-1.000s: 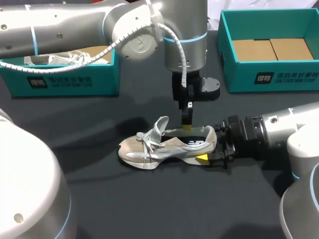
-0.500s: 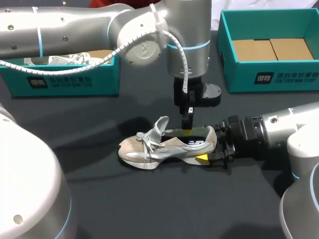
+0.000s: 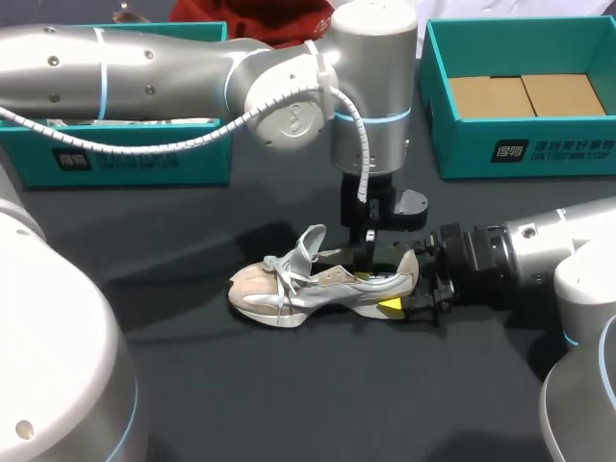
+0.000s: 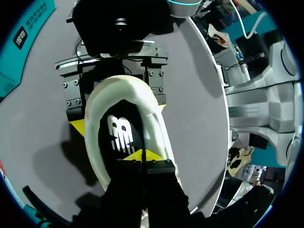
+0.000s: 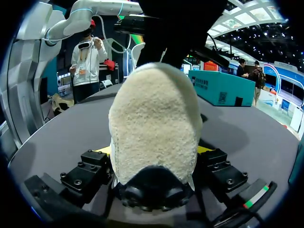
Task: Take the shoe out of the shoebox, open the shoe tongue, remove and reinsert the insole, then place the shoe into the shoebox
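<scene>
**Insole check at the shoe table.** A pale grey-and-cream lace-up running shoe [image 3: 308, 284] sits sole-down on the dark cloth-covered table [image 3: 289, 385]. It is out of its box, toe towards the robot's left, with the tongue [image 3: 313, 241] standing up.

The right gripper [image 3: 402, 281] is clamped across the fleecy heel, one yellow tip on either side. The left gripper [image 4: 142, 156] reaches straight down into the shoe's opening, its tips pressed together above the black foam insole [image 4: 118, 135] with its white logo. From that angle it is hard to make out whether a lip of the insole is caught between them.

The open teal cardboard shoebox [image 3: 520, 149] stands well apart, at the far right of the table.

The shoe looks light, and its soft mesh upper would likely buckle under a squeeze. The firmer heel cup, where the right gripper sits, seems the soundest place to steady it.

The insole appears thin and floppy and is likely to cling to the lining. It would probably come out best if taken by its heel-end edge and peeled upward, not dragged. The loose white laces [image 3: 284, 279] could snag on a passing finger.
</scene>
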Robot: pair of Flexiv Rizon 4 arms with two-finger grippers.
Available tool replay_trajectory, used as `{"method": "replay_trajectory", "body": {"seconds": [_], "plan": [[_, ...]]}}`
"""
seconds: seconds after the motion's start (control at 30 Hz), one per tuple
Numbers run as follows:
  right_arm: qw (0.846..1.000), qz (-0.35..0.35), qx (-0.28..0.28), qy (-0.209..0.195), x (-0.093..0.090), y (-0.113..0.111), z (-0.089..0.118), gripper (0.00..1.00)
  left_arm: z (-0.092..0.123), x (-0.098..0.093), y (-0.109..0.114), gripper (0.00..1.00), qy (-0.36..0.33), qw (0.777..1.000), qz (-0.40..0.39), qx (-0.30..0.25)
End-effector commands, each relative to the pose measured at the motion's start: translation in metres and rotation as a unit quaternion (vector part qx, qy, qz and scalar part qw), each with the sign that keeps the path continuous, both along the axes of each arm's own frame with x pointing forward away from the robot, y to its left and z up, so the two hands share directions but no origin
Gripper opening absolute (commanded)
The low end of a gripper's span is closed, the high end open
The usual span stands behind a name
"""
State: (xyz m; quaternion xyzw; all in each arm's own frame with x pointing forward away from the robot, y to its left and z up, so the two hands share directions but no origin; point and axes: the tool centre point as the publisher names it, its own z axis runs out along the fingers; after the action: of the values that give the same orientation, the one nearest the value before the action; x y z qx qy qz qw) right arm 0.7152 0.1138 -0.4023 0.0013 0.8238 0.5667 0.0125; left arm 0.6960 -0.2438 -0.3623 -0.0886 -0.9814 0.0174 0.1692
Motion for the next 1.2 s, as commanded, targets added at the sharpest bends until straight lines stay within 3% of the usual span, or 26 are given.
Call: {"method": "replay_trajectory", "body": {"seconds": [0.03, 0.53, 0.7, 0.83, 1.2], "plan": [[1.000, -0.001, -0.002, 0.000, 0.000, 0.001, -0.002, 0.00, -0.006, -0.004, 0.004, 0.00, 0.000, 1.000, 0.000, -0.001], [1.000, -0.001, -0.002, 0.000, 0.000, 0.001, -0.002, 0.00, -0.015, -0.012, 0.024, 0.00, -0.006, 1.000, -0.013, 0.012], [1.000, -0.001, -0.002, 0.000, 0.000, 0.001, -0.002, 0.00, -0.019, -0.016, 0.028, 0.22, -0.022, 1.000, -0.015, 0.004], [1.000, -0.001, -0.002, 0.000, 0.000, 0.001, -0.002, 0.00, -0.024, -0.014, 0.026, 0.32, -0.047, 0.999, -0.005, 0.002], [1.000, -0.001, -0.002, 0.000, 0.000, 0.001, -0.002, 0.00, -0.038, -0.006, 0.022, 0.40, -0.128, 0.992, -0.004, -0.006]]}}
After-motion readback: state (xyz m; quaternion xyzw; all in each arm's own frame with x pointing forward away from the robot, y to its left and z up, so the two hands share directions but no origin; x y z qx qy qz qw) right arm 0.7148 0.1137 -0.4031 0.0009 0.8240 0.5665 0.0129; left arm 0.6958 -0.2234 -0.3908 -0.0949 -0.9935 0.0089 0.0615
